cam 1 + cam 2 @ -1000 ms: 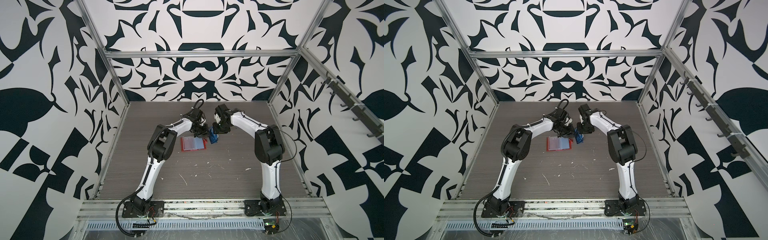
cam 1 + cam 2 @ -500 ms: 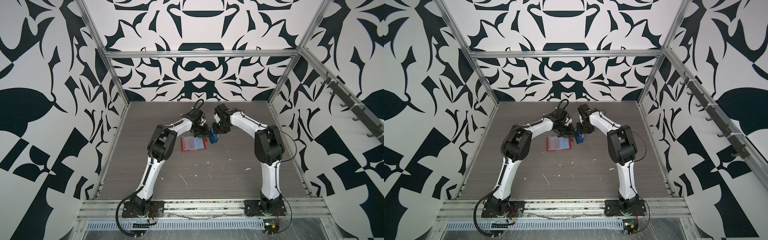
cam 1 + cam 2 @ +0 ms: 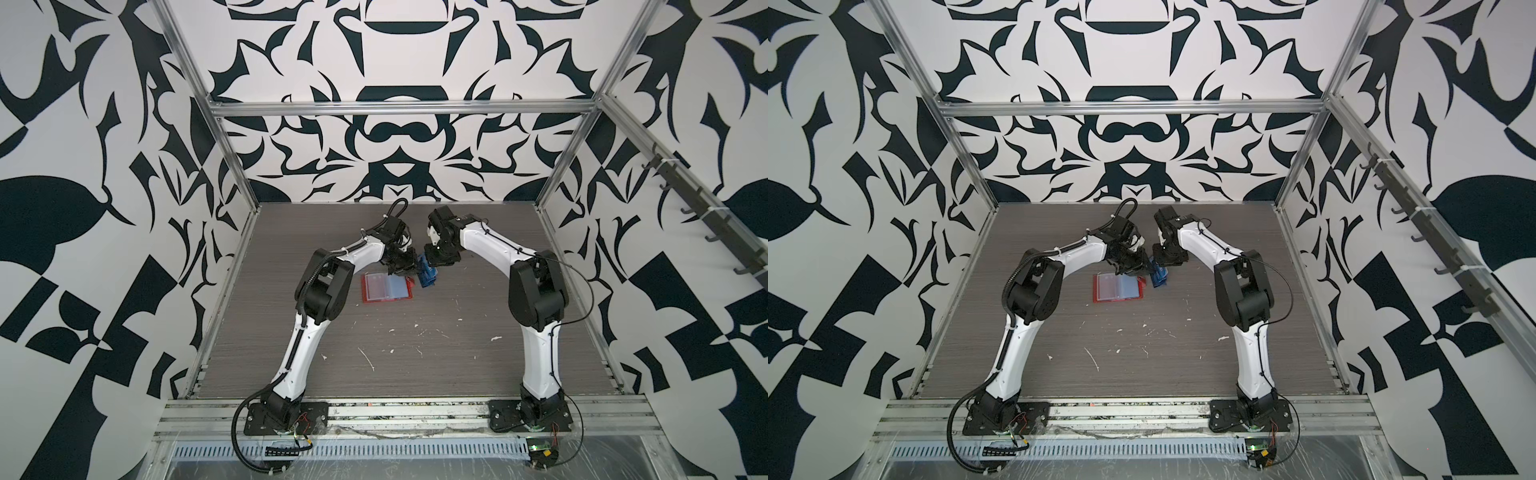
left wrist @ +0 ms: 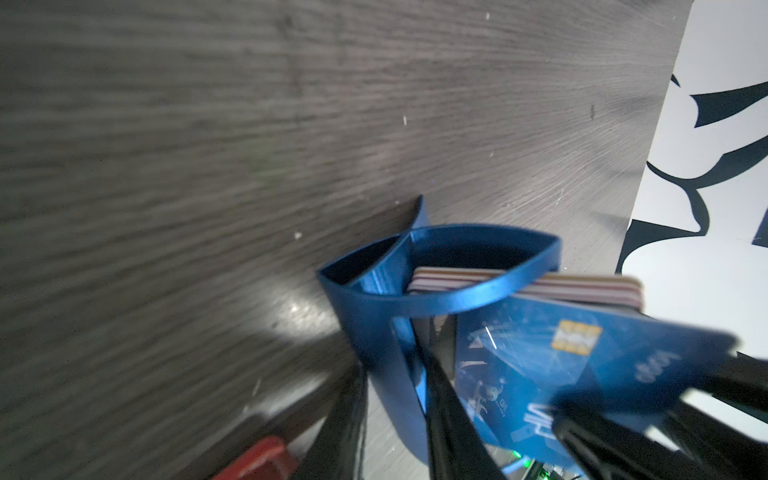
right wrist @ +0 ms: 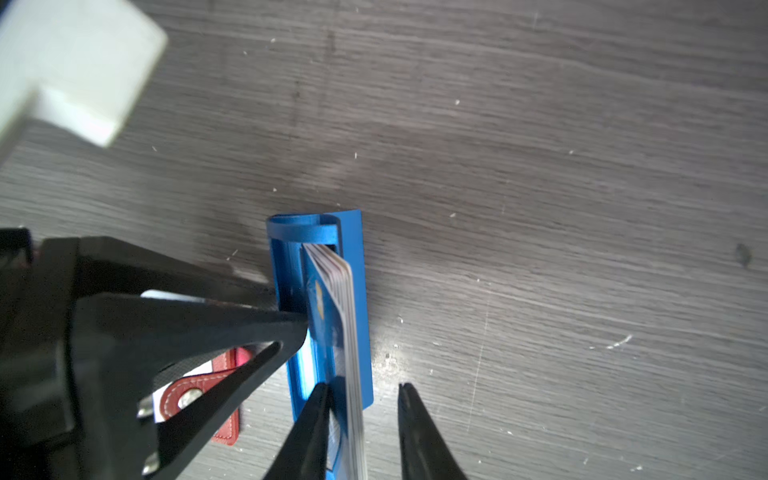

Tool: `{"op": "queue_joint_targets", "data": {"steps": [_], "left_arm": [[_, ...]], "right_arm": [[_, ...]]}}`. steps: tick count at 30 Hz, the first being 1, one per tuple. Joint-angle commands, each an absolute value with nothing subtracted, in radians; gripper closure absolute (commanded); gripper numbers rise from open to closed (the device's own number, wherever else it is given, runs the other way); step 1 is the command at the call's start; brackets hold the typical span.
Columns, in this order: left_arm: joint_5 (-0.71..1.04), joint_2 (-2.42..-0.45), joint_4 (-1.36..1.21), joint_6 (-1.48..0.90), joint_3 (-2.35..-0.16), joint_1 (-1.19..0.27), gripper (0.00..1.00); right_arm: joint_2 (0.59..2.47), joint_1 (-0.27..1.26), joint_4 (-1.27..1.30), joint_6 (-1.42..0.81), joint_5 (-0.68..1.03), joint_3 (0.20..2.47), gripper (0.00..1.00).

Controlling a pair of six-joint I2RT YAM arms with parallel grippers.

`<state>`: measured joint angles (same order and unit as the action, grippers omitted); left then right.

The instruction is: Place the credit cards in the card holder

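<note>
The credit cards [image 5: 347, 316] stand as a stack in a blue rack [image 5: 360, 266] on the table, a blue chip card [image 4: 540, 365] in front. The red card holder [image 3: 386, 287] [image 3: 1117, 286] lies open and flat just left of the rack [image 3: 428, 276] [image 3: 1158, 276], clear pockets up. Its snap strap [image 5: 195, 395] shows behind the left arm's fingers. My left gripper [image 4: 390, 361] [image 3: 405, 270] is shut on the rack's side wall, one finger inside. My right gripper [image 5: 361, 392] [image 3: 432, 262] is open astride the stack, one finger on the front card, the other apart.
Both grippers [image 3: 1133, 270] [image 3: 1160, 264] meet over the rack at the back middle of the dark wood-grain table [image 3: 415, 365]. White flecks dot the table. Patterned walls and metal posts [image 3: 569, 137] enclose it. The arm bases sit on the front rail [image 3: 395, 411].
The right gripper's jaws have narrowed around the card stack. Both arms, the rack and the card holder stay where they were.
</note>
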<state>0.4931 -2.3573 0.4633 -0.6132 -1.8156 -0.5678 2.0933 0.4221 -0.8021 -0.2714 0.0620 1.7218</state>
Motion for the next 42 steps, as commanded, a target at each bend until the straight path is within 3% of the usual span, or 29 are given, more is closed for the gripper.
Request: {"op": "queue_joint_targets", "data": {"steps": [1, 17, 28, 38, 42], "left_arm": [[0.431, -2.402, 0.558, -0.606, -1.811, -0.568, 0.72], [0.433, -2.406, 0.557, -0.606, -1.809, -0.568, 0.72], [0.465, -2.385, 0.543, -0.613, -1.8, -0.568, 0.72], [0.54, -2.264, 0.549, -0.592, -1.819, -0.568, 0.66], [0.491, -2.138, 0.53, -0.579, -1.749, -0.569, 0.63]], "right_arm": [[2.031, 0.419, -0.834, -0.26, 0.014, 1.758, 0.73], [2.011, 0.428, -0.847, -0.255, -0.006, 1.765, 0.77], [1.977, 0.434, -0.854, -0.251, 0.0, 1.759, 1.0], [1.828, 0.433, -0.754, -0.279, 0.107, 1.649, 1.0], [1.782, 0.435, -0.727, -0.279, 0.15, 1.593, 1.0]]}}
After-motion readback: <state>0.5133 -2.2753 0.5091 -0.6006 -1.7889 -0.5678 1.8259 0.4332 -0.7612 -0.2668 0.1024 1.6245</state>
